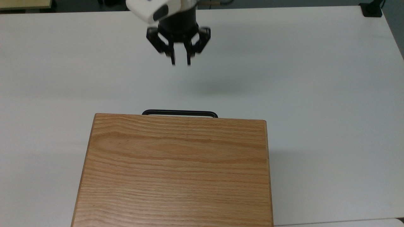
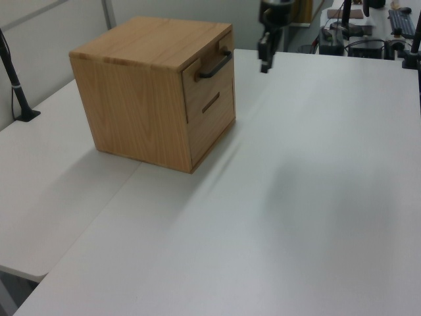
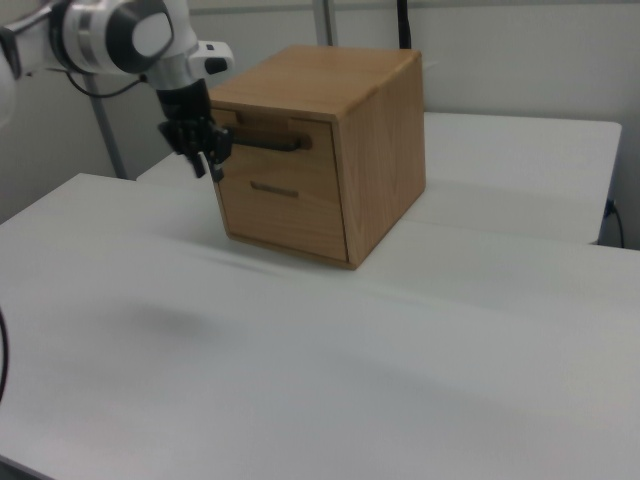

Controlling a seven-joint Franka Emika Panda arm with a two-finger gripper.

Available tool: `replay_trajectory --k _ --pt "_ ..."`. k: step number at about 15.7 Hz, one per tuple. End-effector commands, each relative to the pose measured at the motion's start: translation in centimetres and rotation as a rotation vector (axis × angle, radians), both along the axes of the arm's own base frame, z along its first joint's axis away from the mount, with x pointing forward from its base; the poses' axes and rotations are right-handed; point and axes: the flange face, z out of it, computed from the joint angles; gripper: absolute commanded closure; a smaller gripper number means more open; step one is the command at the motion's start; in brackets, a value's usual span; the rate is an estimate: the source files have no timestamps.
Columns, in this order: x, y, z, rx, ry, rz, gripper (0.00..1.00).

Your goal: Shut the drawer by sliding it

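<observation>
Looking down in the top view, the gripper (image 1: 180,64) is seen near the upper edge, above the white table (image 1: 315,78), well apart from the oak cabinet (image 1: 175,170). Its two thin fingers (image 1: 173,56) are held parted by a narrow gap, and nothing is held between them. The black handle (image 1: 180,113) of the drawer is seen as a flat loop just past the cabinet's far edge; the drawer front itself is hidden under the cabinet top.

Left view: the cabinet (image 2: 148,85) is set on the table (image 2: 296,217) toward the left view's left. The drawer (image 2: 212,72) is noted as the upper of two fronts, its panel lying roughly flush with the lower front, handle (image 2: 215,64) projecting. The gripper (image 2: 264,66) is seen hanging to the left view's right of the handle, clear of it, pointed downward.

Right view: the gripper (image 3: 214,172) is seen in front of the cabinet (image 3: 330,150), toward the right view's left, apart from the drawer (image 3: 275,140). The handle (image 3: 268,143) is recorded as a dark bar across the upper front. The finger gap cannot be judged from this side.
</observation>
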Motion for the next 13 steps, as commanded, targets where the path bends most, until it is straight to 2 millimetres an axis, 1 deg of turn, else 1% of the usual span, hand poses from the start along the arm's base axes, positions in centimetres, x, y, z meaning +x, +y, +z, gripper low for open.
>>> replay_trajectory --k 1,4,6,8,10,13 --pt "-4.0 -1.1 0.2 -0.009 0.091 0.013 0.00" --pt "-4.6 -1.9 -0.1 -0.012 0.143 0.000 0.00" --pt "-4.7 -3.3 0.1 -0.014 0.158 -0.024 0.00" --pt "-4.4 -3.7 0.5 -0.021 0.150 -0.032 0.00" --pt "-4.3 -5.4 0.7 -0.031 0.142 -0.058 0.00" --pt "-4.6 -5.8 1.4 -0.027 0.135 -0.066 0.00"
